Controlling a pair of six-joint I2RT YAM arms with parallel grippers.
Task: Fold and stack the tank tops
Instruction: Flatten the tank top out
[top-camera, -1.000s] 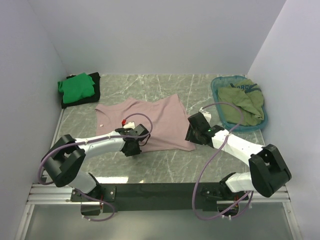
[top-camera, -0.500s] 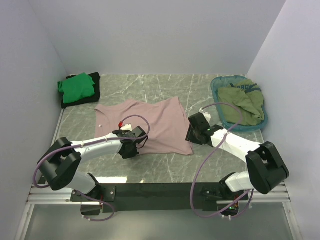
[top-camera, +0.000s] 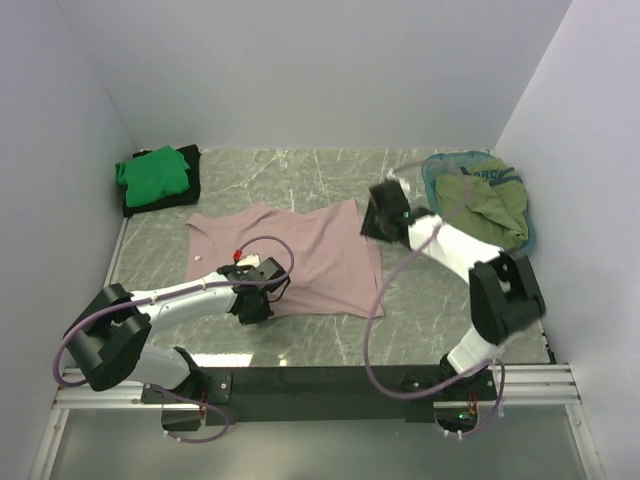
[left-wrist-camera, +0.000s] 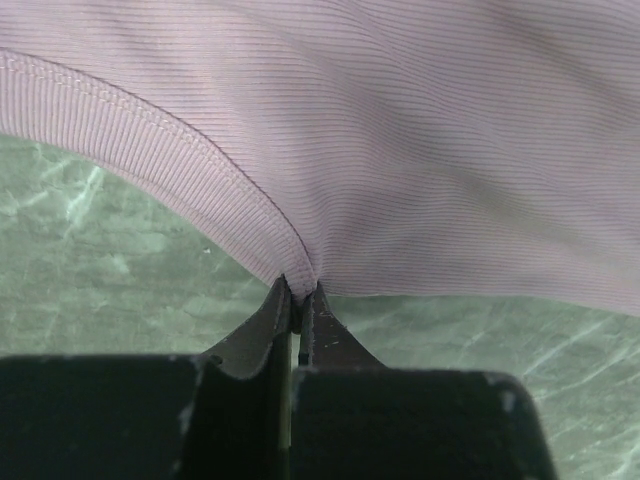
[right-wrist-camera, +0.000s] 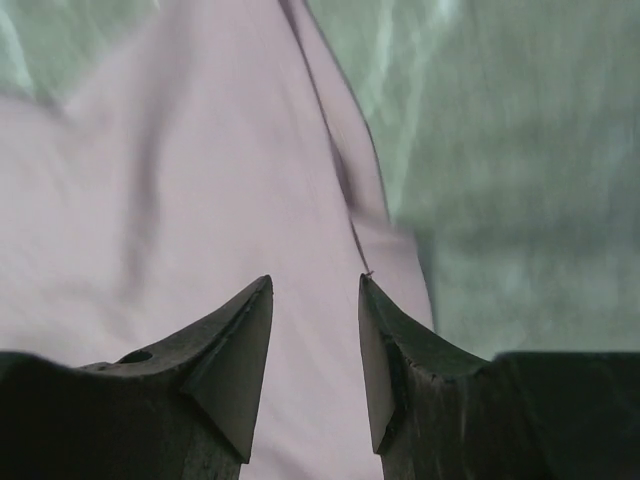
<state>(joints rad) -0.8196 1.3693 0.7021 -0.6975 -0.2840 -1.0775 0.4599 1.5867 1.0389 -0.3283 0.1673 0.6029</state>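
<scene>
Teal oval basket (top-camera: 462, 155) at 2 o'clock holds an olive-green tank top (top-camera: 490, 205), print unreadable. Dusty-pink ribbed tank top (top-camera: 300, 255) lies mid-table — left gripper (left-wrist-camera: 297, 295) pinches its hem; right gripper (right-wrist-camera: 315, 290) parted, empty.

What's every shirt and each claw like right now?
pink tank top: spread flat, edge pinched.
black tank top: folded, underneath.
green tank top: folded, on top.
olive tank top: crumpled in basket.
left claw: shut on pink tank top.
right claw: open, empty.
</scene>
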